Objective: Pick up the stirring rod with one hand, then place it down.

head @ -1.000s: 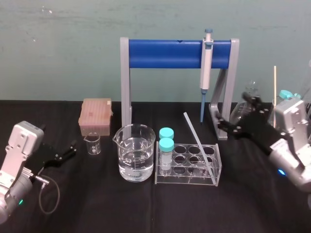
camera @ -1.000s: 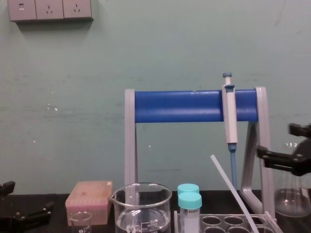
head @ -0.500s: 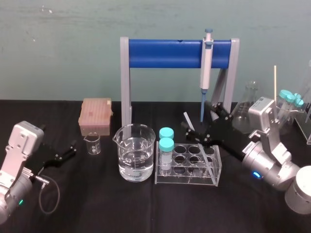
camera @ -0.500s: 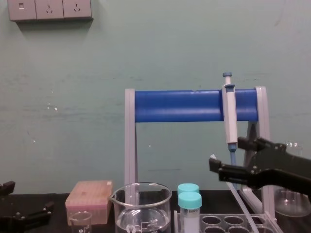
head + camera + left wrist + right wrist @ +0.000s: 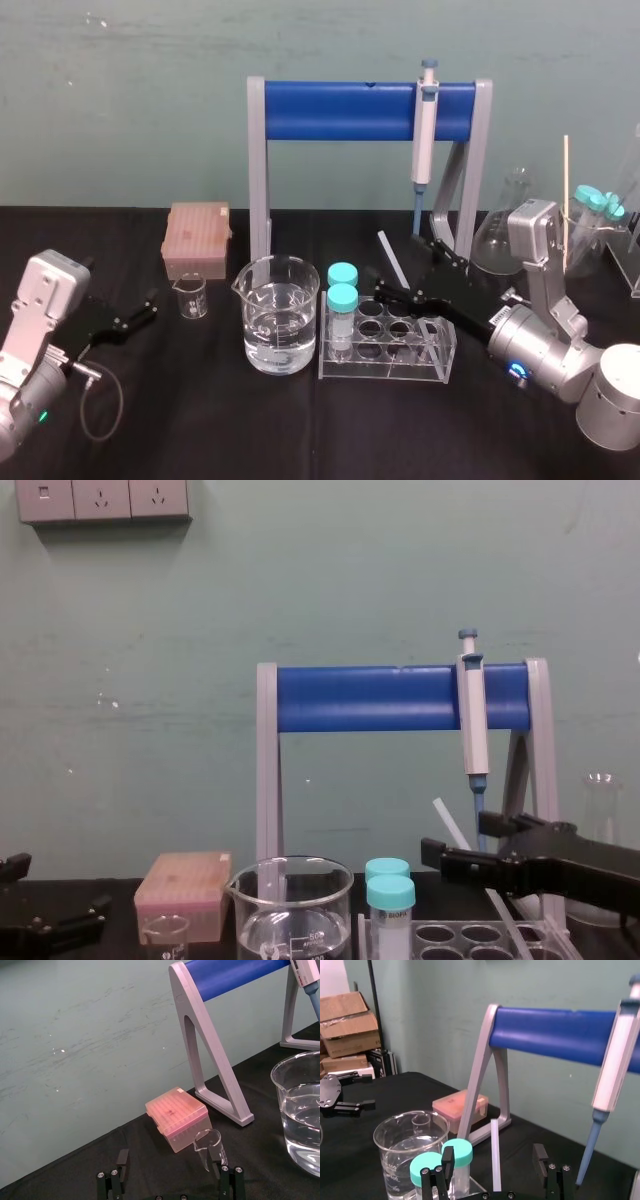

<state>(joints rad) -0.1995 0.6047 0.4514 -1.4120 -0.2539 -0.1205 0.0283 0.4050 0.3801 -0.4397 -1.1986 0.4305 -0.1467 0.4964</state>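
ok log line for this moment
phase: pre-grasp | right gripper: open, straddling stirring rod | stirring rod: leaning in tube rack | left gripper: open, parked left

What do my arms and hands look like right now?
Both arms are silver-grey with boxy wrists. The left hand and right hand are black, each with two slim fingers. The left arm has a looped black cable and a green light; the right, a blue light.
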